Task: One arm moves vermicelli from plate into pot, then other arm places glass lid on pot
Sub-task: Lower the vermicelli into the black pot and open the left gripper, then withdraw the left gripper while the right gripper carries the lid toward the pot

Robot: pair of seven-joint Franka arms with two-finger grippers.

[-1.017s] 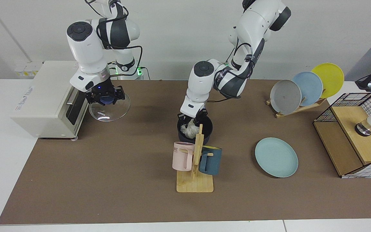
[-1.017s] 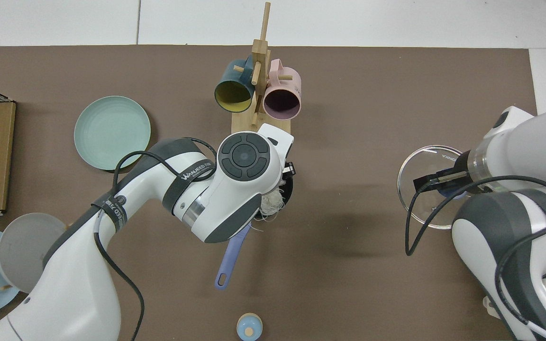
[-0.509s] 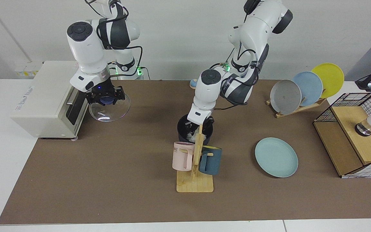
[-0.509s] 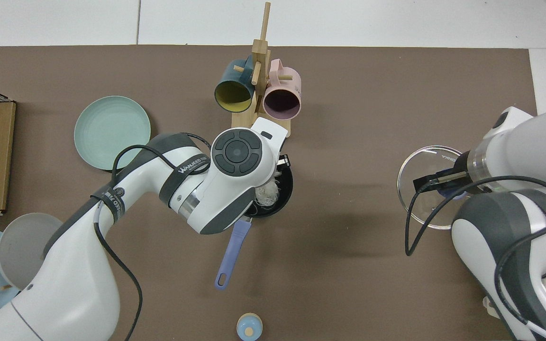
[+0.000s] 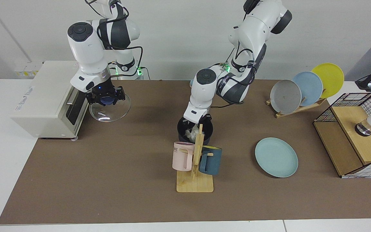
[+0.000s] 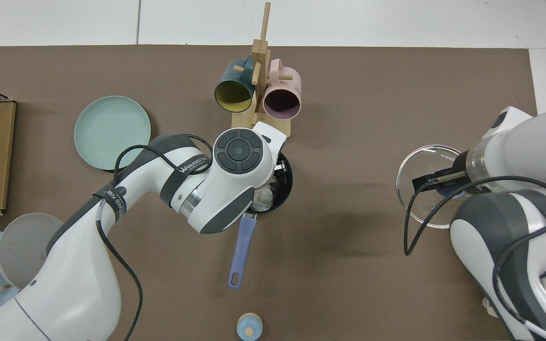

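So the noodle step looks about done — the vermicelli (image 5: 192, 132) sits inside the pot (image 5: 182, 129), and the teal plate (image 5: 276, 157) lies bare, well apart from it. The left tool (image 5: 197, 120) is down in the pot's mouth, right over the noodles; I can't tell how its fingers stand, the wrist hides them. The right tool (image 5: 105, 97) is clamped on the blue knob of the glass lid (image 5: 120, 109), next to the white toaster oven (image 5: 45, 96).

My guess for the next move: the left arm has to lift clear of the rim before the lid can travel across — the mug rack (image 5: 195, 164) stands just in front of the pot. The bench has a brown mat (image 5: 108, 180) on it, plain white wall behind.
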